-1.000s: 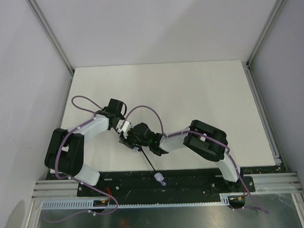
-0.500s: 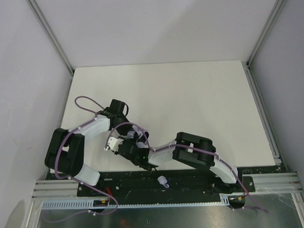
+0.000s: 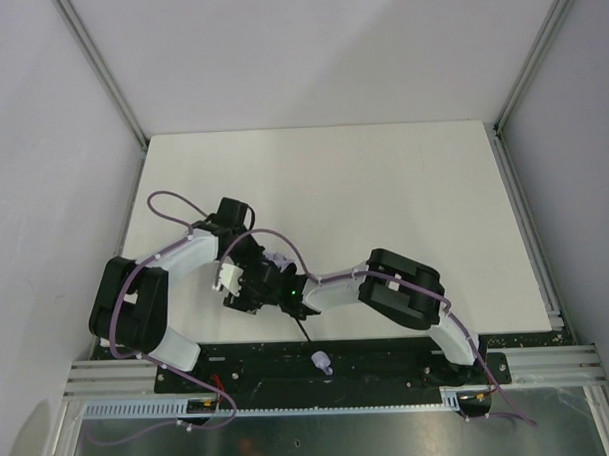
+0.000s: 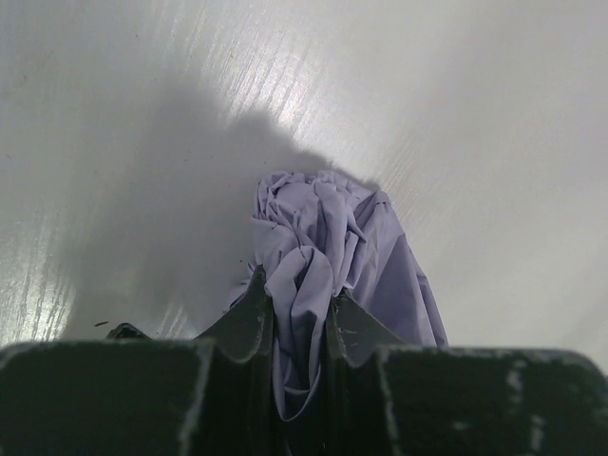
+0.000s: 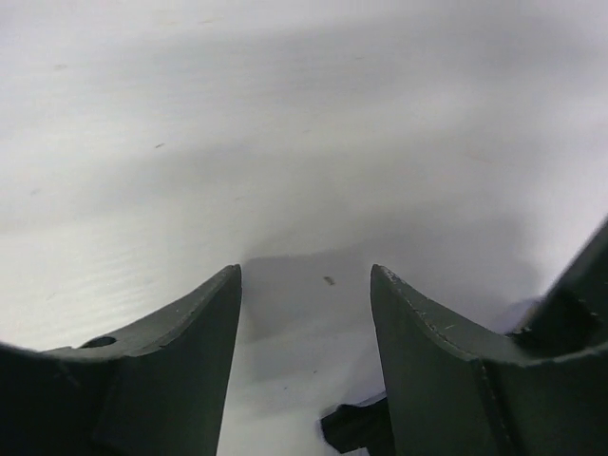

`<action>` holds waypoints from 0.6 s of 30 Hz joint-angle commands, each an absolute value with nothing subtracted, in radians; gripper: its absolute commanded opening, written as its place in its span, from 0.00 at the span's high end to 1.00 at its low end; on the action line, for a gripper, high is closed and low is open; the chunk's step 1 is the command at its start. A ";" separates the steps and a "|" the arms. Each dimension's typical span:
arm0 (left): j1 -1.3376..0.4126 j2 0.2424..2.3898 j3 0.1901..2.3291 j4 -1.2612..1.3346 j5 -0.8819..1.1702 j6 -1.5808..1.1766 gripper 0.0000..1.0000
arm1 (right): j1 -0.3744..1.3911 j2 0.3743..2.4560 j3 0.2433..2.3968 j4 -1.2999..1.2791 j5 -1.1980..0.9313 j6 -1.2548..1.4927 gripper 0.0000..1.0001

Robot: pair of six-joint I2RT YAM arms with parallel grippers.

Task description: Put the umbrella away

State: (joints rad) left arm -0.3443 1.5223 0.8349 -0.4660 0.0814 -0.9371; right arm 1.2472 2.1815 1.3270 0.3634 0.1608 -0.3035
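White tabletop (image 3: pixel 383 195), boxed in on three sides by pale grey panels (image 3: pixel 308 48) with aluminium corner posts (image 3: pixel 99 65). Along the near edge, a black base plate (image 3: pixel 389 363) bearing both arms, then silver rails (image 3: pixel 549 365) and a slotted cable duct (image 3: pixel 141 406). Purple cables (image 3: pixel 168 198) looped along each arm.

Close to the near edge, left of centre: the umbrella (image 3: pixel 304 332). From above, mostly its thin black shaft on show, slanting out toward the base plate and ending in the small lavender handle (image 3: pixel 320 362), seen over the plate. Canopy end largely hidden under the two wrists, crowded together right over it, with the cables crossing on top.

Left claw (image 4: pixel 299 318) narrow, pinching a fold of the crumpled lavender fabric between its dark fingers (image 4: pixel 249 318). Rest of the canopy bunched ahead of the tips, lying on the tabletop inside the claw's own shadow.

Right claw (image 5: pixel 304 294) spread wide and holding nothing; just bare tabletop and shadow between its two fingers, which hang low over the surface. At the lower right of that wrist view, a dark part (image 5: pixel 565 313) crossing just beside the right-hand finger, with a sliver of lavender next to it — cannot tell whether arm or umbrella. Below the gap, a small black piece (image 5: pixel 353 427) poking in, too cropped to name.
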 commanded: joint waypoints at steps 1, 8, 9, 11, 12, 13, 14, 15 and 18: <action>-0.355 1.486 0.804 -0.641 0.110 -0.908 1.00 | 1.118 2.206 1.283 0.152 -0.229 -0.181 0.38; -0.347 1.460 0.818 -0.641 0.145 -0.897 1.00 | 1.092 2.275 1.254 0.216 -0.195 -0.159 0.39; -0.346 1.458 0.820 -0.641 0.145 -0.895 1.00 | 1.091 2.273 1.250 0.221 -0.196 -0.159 0.39; -0.345 1.456 0.821 -0.641 0.142 -0.894 1.00 | 1.083 2.243 1.247 0.225 -0.258 -0.141 0.37; -0.345 1.456 0.821 -0.641 0.140 -0.895 1.00 | 1.074 2.217 1.250 0.227 -0.316 -0.117 0.35; -0.345 1.455 0.821 -0.640 0.140 -0.895 1.00 | 1.059 2.193 1.257 0.228 -0.389 -0.081 0.33; -0.346 1.455 0.821 -0.640 0.141 -0.893 1.00 | 1.041 2.173 1.265 0.232 -0.471 -0.043 0.30; -0.346 1.453 0.821 -0.640 0.144 -0.891 1.00 | 1.019 2.159 1.273 0.244 -0.562 0.014 0.28; -0.344 1.430 0.822 -0.641 0.150 -0.895 1.00 | 0.969 2.136 1.279 0.307 -0.762 0.184 0.24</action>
State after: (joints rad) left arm -0.3347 1.5097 0.8322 -0.4583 0.0849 -0.9154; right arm 1.1133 2.1452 1.2980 0.3725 -0.5510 -0.1009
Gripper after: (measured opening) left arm 0.180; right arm 0.737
